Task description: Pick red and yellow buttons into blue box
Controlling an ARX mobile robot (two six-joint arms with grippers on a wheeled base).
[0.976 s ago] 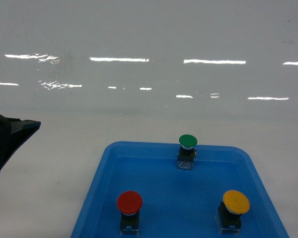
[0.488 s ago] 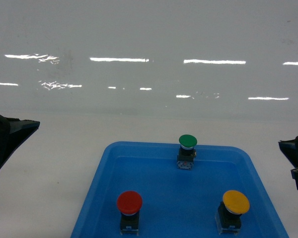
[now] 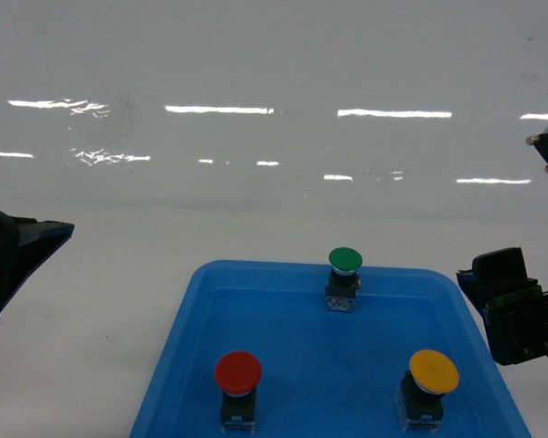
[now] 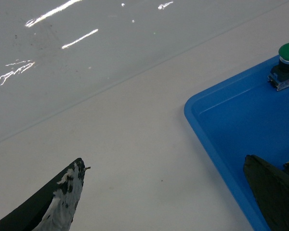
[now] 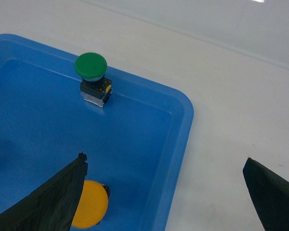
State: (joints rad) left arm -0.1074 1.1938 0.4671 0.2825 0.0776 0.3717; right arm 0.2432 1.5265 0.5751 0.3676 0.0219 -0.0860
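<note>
three mushroom-head push-button switches sit in the shallow blue plastic tray with rounded corners point(image 3: 187, 356), and we only want two of them: the one with the round red cap on a black-and-clear square base point(image 3: 238, 372) at the front left, and the one with the round yellow cap on the same kind of base point(image 3: 434, 371) at the front right. the green-capped switch point(image 3: 345, 260) at the back edge stays put. the deep blue box they're meant to go in isn't in any of our views, so we can't say where it is.

handling-wise we'd guess these are small, rigid, fairly light plastic parts, not fragile. the caps look smooth and domed, so pinching across the cap seems likely to slip. the square base under the cap has flat sides, and that's where we'd take hold, low, with the fingers on two opposite faces. they're top-heavy looking, so a sideways nudge could tip one over.

our right hand point(image 3: 516, 315) hangs over the tray's right rim, near the yellow button, and in the right wrist view its fingers point(image 5: 48, 202) stand wide apart with nothing between them. our left hand point(image 3: 14, 260) is off to the left over the white counter point(image 3: 100, 274), well apart from the tray, fingers point(image 4: 58, 204) also spread and empty.
</note>
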